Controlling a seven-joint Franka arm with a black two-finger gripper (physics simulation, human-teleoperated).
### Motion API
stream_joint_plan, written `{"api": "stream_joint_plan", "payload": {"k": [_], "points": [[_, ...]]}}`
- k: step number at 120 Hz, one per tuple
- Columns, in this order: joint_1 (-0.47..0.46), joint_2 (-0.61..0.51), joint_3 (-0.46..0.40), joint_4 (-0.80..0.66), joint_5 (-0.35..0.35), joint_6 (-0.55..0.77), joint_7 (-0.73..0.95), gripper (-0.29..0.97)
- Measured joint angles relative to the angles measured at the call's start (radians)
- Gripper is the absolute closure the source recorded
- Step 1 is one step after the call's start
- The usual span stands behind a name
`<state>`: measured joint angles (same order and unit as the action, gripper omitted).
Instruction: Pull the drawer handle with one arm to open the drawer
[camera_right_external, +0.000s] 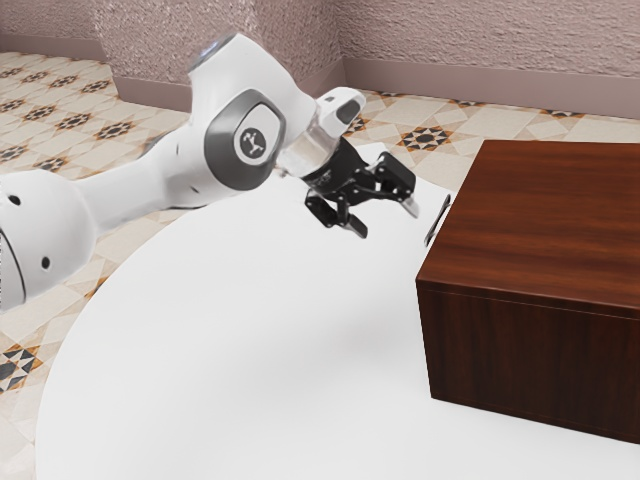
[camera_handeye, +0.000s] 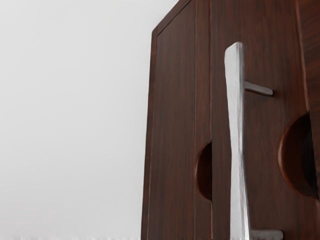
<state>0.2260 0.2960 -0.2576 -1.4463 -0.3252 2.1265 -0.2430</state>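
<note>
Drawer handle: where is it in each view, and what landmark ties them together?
Exterior view: handle, thin dark strip between the claw and the cabinet.
Wrist view: handle, long pale bar standing off the wood front.
Shared landmark: the dark wooden cabinet.

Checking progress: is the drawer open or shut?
Shut: its front sits flush with the cabinet; the open claw is short of the handle.
</note>
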Motion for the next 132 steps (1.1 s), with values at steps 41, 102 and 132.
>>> {"api": "stream_joint_plan", "payload": {"k": [41,102,132], "points": [[-0.012,0.051,-0.001,-0.008,-0.098,0.031,0.004,0.00],[-0.002,0.073,0.016,-0.011,-0.098,0.044,0.009,0.00],[0.001,0.070,0.041,-0.012,-0.101,0.038,0.021,0.00]]}}
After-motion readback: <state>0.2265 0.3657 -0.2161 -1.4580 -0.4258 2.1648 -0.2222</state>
